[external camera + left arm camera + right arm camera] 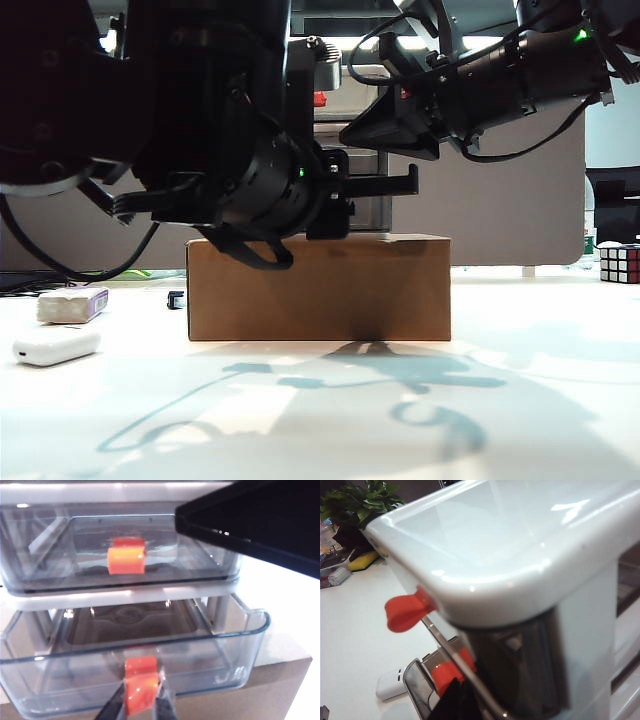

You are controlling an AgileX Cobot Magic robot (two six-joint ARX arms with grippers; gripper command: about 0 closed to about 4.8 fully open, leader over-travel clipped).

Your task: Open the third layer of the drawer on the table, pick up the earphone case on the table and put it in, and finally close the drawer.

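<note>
Left gripper pinches the third layer handle; pull straight out, steadily. Right gripper prob. braces drawer top, jaws shut.

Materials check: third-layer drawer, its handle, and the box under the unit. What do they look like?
Third layer: likely clear smoky plastic, glossy; the tray floor shows through its walls and the rim carries highlights.
Handle: opaque orange-red, probably moulded plastic, smooth sheen; the left gripper fingers sit on either side of it.
Box: looks like brown cardboard, matte, no glare.
</note>
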